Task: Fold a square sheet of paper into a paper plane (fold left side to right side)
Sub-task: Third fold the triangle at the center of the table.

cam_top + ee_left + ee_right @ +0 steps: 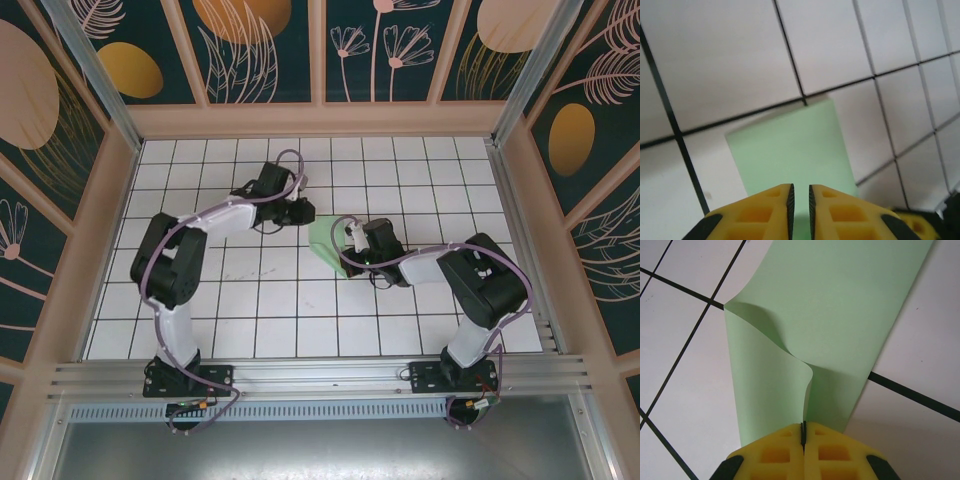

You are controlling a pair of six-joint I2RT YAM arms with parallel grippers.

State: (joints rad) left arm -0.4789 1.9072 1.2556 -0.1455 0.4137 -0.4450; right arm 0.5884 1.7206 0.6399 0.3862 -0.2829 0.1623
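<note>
The square sheet of paper (326,247) lies partly folded mid-way across the white tiled table (250,300), one curled edge pinched in the fully closed right gripper (803,427), while the left gripper (800,189) hovers over it, jaws a slit apart.

Nothing legible shows anywhere. The sheet of paper (840,315) is plain pale green. The tiled surface (250,320) carries only black grid lines. The wall panels (260,50) bear painted leaves, flowers and round discs (ornament, not lettering). The yellow fingers (775,455) seen from the right wrist are blank moulded blocks with no mark on them.
</note>
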